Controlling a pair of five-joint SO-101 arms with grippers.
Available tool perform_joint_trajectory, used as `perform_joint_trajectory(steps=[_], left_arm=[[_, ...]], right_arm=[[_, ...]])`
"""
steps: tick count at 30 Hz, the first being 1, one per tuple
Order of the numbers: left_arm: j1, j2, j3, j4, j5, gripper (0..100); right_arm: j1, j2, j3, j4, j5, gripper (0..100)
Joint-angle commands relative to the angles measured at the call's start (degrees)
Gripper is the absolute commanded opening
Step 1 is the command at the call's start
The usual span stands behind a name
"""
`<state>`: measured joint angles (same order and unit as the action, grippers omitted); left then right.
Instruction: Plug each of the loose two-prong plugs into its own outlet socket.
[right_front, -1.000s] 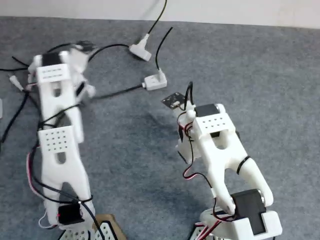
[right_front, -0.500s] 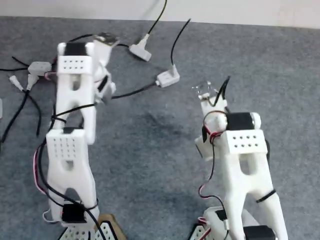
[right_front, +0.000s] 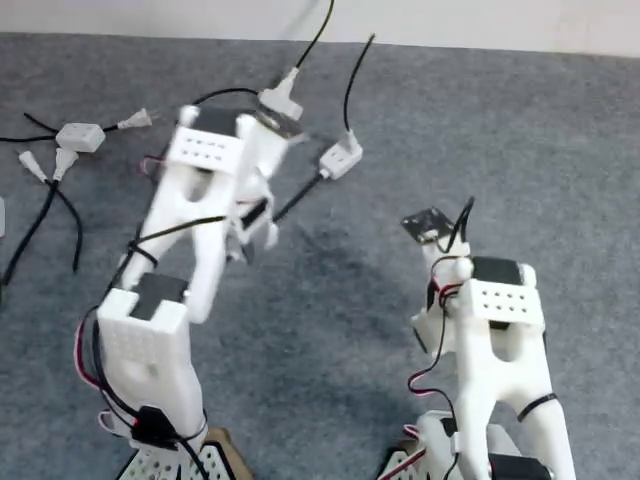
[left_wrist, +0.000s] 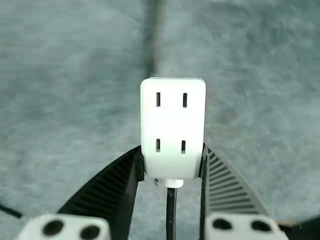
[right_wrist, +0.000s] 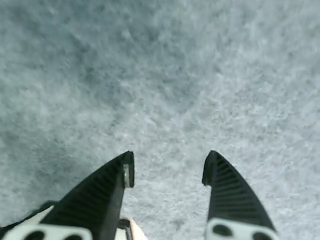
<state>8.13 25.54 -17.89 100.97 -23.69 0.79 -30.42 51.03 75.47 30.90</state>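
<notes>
Presently: a socket gripped by one arm, the other arm empty-handed

A grey carpet (right_front: 560, 150) is spread under both arms. The left arm (right_front: 190, 250) is stretched toward the far side; the right arm (right_front: 490, 330) is held nearer its base. The left gripper (left_wrist: 171, 155) is closed on the cord end of a white outlet socket (left_wrist: 172, 120), whose two pairs of slots are turned toward the wrist camera and left unfilled. The right gripper (right_wrist: 169, 170) is partly open above bare carpet, with nothing held. Small white plugs (right_front: 62, 160) on black cords are seen at the carpet's far left.
</notes>
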Motion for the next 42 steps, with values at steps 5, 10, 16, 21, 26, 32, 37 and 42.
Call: perform_joint_trajectory(steps=[5,10,16,21,26,32,37,42], left_arm=[[10.7,-3.6,1.4,-0.2,3.0,6],[14.8,-3.4,4.7,-0.3,5.1,6],[17.6,-3.6,16.3,-5.2,5.0,6],[19.6,-3.6,18.6,-6.3,5.3,6],[20.2,-3.1,18.2,-6.3,5.2,7],[18.9,-3.6,17.5,-3.7,2.8,18],[10.9,-3.1,10.1,-1.2,-0.8,26],[1.8,-3.0,-2.1,-1.0,-4.5,26]], right_arm=[[3.5,-1.8,0.0,-0.7,4.0,23.1],[3.6,-1.2,0.0,-0.7,5.5,23.1],[3.5,-1.2,-0.2,-0.7,5.6,23.1],[3.6,-1.2,0.0,-0.7,7.6,23.1],[3.6,-1.2,0.0,-0.7,7.9,23.1],[3.4,-1.2,0.0,-0.6,8.0,23.1],[3.4,-1.2,0.0,-0.5,8.0,23.1],[3.1,-1.2,-0.1,-0.3,7.9,23.1]])
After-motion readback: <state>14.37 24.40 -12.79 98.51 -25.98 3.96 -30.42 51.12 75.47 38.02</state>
